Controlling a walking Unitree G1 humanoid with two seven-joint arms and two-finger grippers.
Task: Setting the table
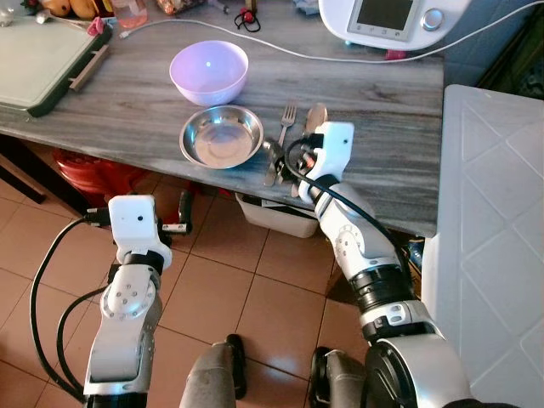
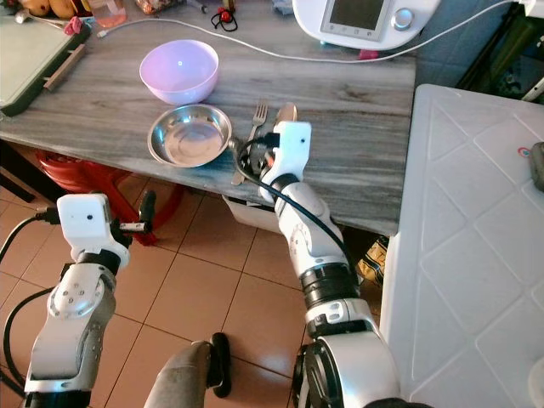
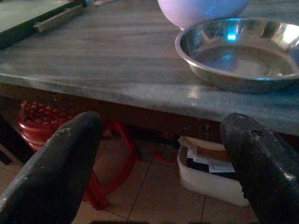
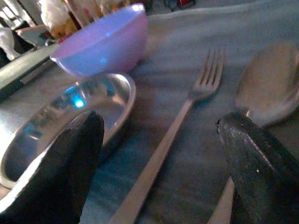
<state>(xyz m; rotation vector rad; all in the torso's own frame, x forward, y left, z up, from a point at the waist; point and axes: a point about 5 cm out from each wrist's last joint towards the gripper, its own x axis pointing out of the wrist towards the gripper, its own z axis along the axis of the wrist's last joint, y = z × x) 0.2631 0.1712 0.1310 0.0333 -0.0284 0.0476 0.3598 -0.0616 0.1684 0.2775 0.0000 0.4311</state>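
- Right wrist view looks along the right claw (image 4: pixel 161 163), whose two black fingers stand wide apart and hold nothing; the fork (image 4: pixel 180 126) lies between them on the grey wood-grain table (image 4: pixel 187 28), with the spoon (image 4: pixel 271 88) just beside it.
- Seen from the head, that claw hangs low over the near edge of the table, right at the handle ends of the cutlery.
- A steel dish (image 1: pixel 221 136) sits just left of the fork, and a lilac bowl (image 1: pixel 209 71) stands behind the dish, touching or nearly touching it.
- Left claw (image 3: pixel 159 163) waits below the table edge, out in front of the dish, fingers apart and empty.
- The step in hand looks like drawing the empty right claw away from the cutlery, the fork and spoon being already laid beside the dish.
- To do it well, keep the right claw open until the fingers are clear of the fork's handle; a thin flat handle on a hard top slips easily, so the pads should not brush it.
- Keep the far finger off the spoon, which lies close enough to be caught or nudged.
- Keep the near finger off the dish rim; a knock there could push the dish into the bowl.
- Lift straight up before moving sideways, so the fingers do not drag.
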